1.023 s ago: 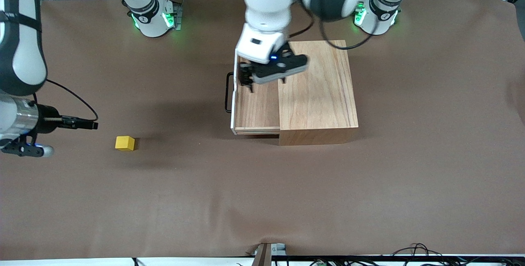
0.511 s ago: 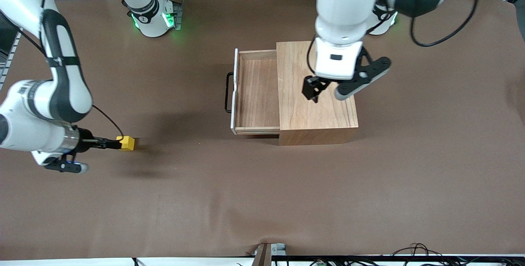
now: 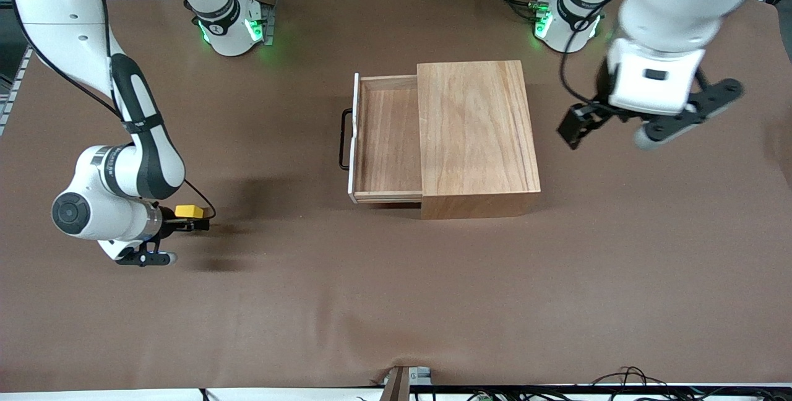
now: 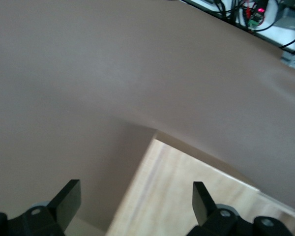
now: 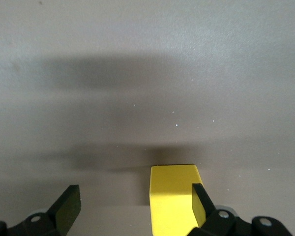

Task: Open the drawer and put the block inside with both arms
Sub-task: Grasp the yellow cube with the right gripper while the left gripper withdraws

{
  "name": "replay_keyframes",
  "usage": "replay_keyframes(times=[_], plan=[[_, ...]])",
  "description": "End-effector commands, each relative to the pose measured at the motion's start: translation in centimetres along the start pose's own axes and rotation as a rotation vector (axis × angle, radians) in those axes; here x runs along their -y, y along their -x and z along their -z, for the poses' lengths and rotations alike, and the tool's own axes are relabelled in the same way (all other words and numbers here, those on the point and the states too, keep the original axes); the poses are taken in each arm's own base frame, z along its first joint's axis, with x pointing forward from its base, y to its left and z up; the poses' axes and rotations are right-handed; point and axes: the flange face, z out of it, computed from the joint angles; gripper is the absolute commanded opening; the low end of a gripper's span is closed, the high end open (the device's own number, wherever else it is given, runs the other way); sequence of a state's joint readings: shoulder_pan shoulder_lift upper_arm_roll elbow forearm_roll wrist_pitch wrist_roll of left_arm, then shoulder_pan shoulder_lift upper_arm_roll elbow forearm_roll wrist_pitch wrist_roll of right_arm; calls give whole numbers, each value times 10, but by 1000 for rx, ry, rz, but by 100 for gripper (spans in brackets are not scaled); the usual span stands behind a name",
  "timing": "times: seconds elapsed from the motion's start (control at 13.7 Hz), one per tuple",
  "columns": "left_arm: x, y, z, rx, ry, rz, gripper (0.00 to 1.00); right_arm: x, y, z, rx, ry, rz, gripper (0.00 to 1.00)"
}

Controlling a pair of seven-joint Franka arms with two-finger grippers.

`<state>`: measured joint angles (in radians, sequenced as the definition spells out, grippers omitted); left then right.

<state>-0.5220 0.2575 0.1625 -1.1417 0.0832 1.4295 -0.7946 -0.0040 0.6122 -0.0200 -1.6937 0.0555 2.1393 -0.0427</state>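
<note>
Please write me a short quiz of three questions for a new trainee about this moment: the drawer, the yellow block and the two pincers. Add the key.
1. True or false: the drawer is pulled out and the block already lies in it.
2. Fill in: the left pincer hangs open in the air beside the wooden ____.
3. Which pincer has the block between its open fingers?
A) the left pincer
B) the right pincer
C) neither

Key:
1. False. The drawer is open but empty, and the block is at the right arm's end of the table.
2. box
3. B
</note>
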Motion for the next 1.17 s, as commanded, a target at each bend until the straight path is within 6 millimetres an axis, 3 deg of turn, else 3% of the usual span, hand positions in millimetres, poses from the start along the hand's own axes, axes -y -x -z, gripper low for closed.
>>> replay_keyframes(times=[0.0,0.15,0.44,0.66,1.02,1.1], plan=[[35,-14,8,13,-3,-51,100,-4,11,-3,32,13,19,100],[56,-23,16,21,7,-58,100,-8,15,3,30,12,13,100],[114,-46,22,72,45,-84,100,-23,14,-3,25,12,36,100],[145,-42,28,82,50,-62,100,-36,16,-10,27,16,37,100],[194,-45,30,88,60,-144,100,-37,23,-33,28,15,33,100],[202,-46,30,90,61,-153,100,-38,23,-35,30,14,33,95]])
